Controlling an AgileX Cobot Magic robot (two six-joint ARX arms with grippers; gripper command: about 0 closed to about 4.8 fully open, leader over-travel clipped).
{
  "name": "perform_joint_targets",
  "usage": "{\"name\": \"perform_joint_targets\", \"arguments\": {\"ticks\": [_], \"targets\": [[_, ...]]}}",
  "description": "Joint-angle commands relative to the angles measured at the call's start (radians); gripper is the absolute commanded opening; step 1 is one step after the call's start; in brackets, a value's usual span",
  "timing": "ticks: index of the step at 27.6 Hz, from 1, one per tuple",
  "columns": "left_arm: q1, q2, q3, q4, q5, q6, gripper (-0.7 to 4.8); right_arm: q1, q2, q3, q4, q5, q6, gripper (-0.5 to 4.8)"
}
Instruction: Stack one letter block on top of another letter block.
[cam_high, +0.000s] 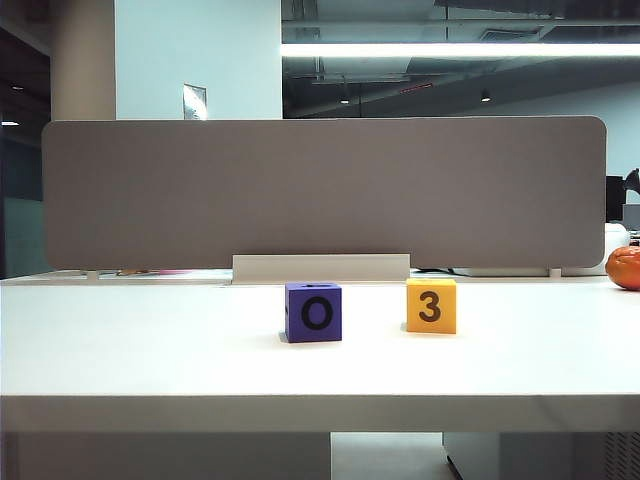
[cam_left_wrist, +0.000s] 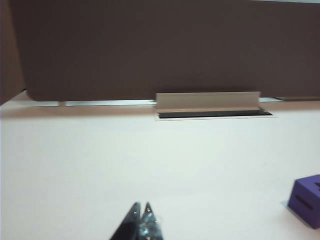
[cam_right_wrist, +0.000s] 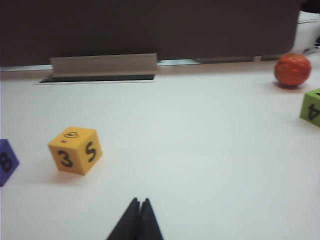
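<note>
With both the left gripper (cam_left_wrist: 141, 212) and the right gripper (cam_right_wrist: 138, 207) pinched together over the near table edge, the purple O block (cam_high: 313, 312) sits just left of, apart from, the yellow 3 block (cam_high: 431, 306), so an off-centre grasp risks a tilted, toppling stack.

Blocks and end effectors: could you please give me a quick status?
Left end effector shut, empty. Right end effector shut, empty. Purple block and yellow block apart, unstacked. Nothing between.
</note>
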Motion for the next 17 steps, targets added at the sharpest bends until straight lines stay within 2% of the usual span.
{"name": "perform_joint_targets", "arguments": {"ticks": [1, 8, 17], "targets": [[-0.002, 0.001, 0.002, 0.006, 0.022, 0.002, -0.06, 0.0, -0.002, 0.004, 0.016, -0.016, 0.058, -0.05], [-0.002, 0.001, 0.005, 0.003, 0.107, -0.005, -0.06, 0.001, 0.0, 0.049, -0.006, -0.021, 0.079, -0.05], [-0.004, 0.002, 0.02, -0.013, 0.148, -0.047, -0.06, 0.001, 0.002, 0.121, -0.075, -0.071, 0.079, -0.05]]}}
